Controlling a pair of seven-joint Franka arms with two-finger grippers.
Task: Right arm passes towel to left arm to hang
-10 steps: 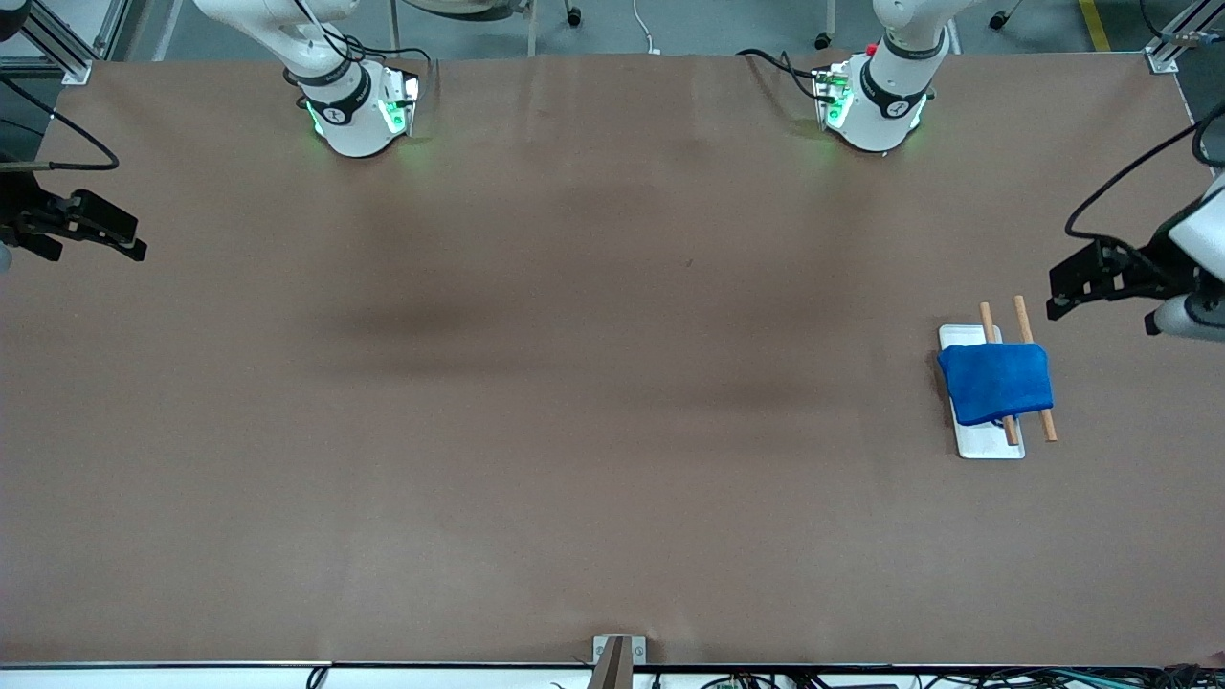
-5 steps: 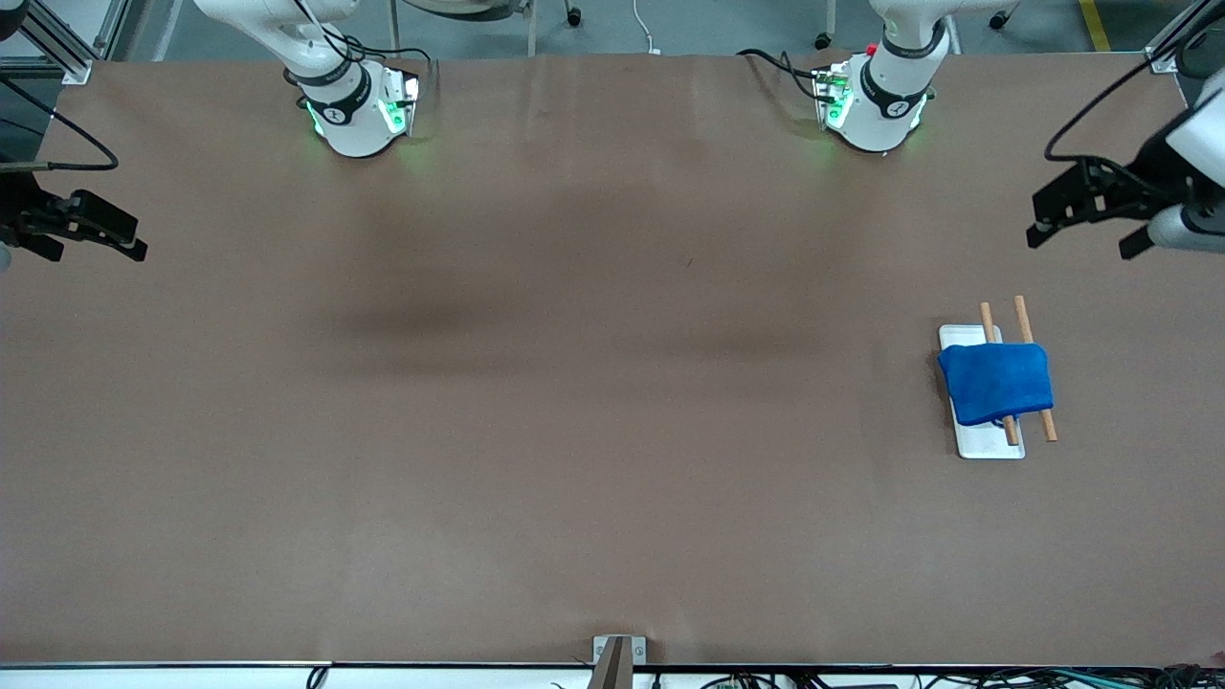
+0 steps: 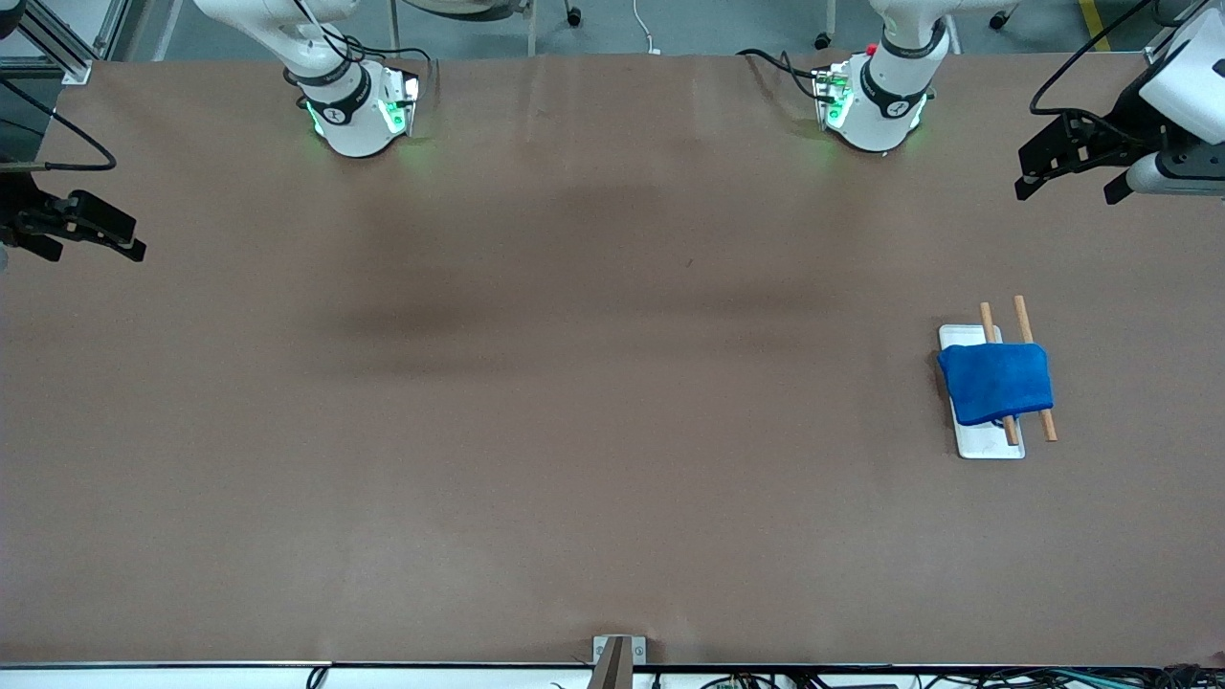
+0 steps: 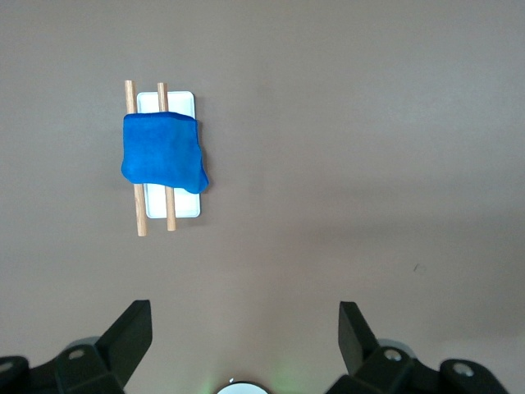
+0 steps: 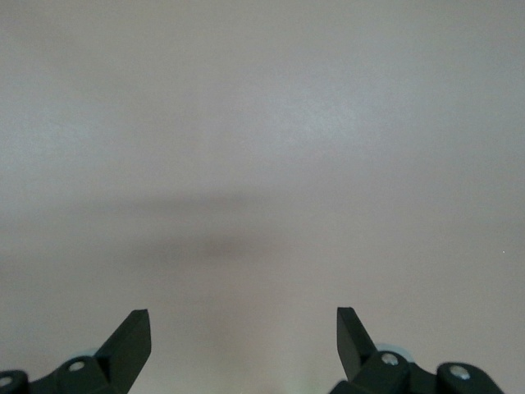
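The table (image 3: 574,431) is a broad brown sheet, plain and matte with faint creases and soft shadows, and it fills nearly the whole front view; past its edge by the arm bases lies grey floor with chair casters and a strip of yellow tape. The right arm (image 3: 287,38) and the left arm (image 3: 909,48) rise from green-lit bases, the left one with a small red knob. The left gripper (image 3: 1064,174) hangs in the air over the left arm's end of the table, fingers (image 4: 131,332) wide apart and empty. The right gripper (image 3: 86,234) hangs over the right arm's end, fingers (image 5: 131,336) also spread, with only bare table under it. The towel (image 3: 996,383) is bright blue and fuzzy, folded to a rough rectangle, and it is draped across two wooden rods (image 3: 1034,368) above a white base (image 3: 986,442), toward the left arm's end. One corner of it sags over the base's edge.
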